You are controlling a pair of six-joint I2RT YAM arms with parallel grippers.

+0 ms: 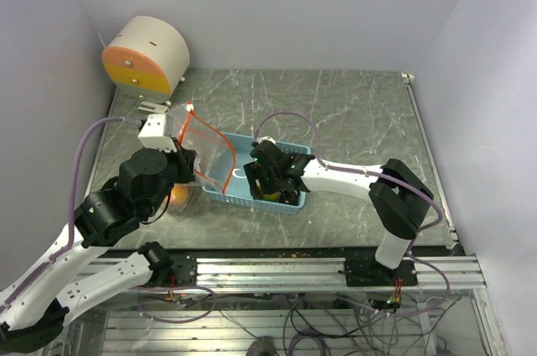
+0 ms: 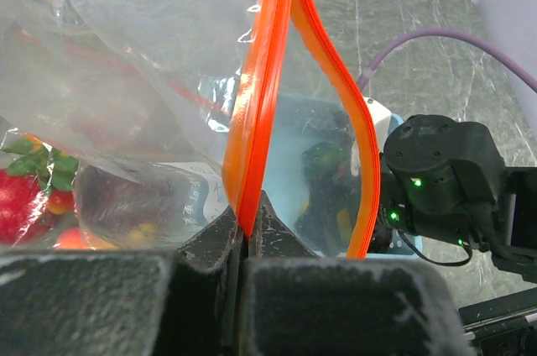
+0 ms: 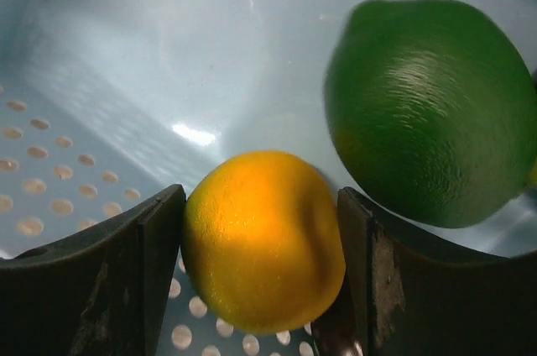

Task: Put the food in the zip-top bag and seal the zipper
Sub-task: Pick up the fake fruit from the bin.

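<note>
Basket floor [image 3: 109, 70]: wrist view shows right gripper [image 3: 260, 234] clasping yellow-orange fruit [image 3: 264, 205].

The left arm [image 1: 92, 276] and the right arm [image 1: 340, 176] share one build: smooth white shells for the long links, bulky matte black housings at the joints. A lavender-grey cable [image 1: 78, 167] loops along the left arm, and a matching cable [image 1: 289, 116] arcs over the right one. Thin red and dark wires [image 1: 393, 297] hang from the bases below the near edge of the tabletop [image 1: 361, 112]. The left gripper [image 2: 249, 226] has black fingers [image 2: 336, 306] with a whitish, dusty bloom on top. The right gripper [image 3: 260, 238] has dark, curved fingers [image 3: 126, 289] marked by pale scratches; its black wrist housing [image 2: 436, 171] shows small green lights [image 2: 414, 181]
</note>
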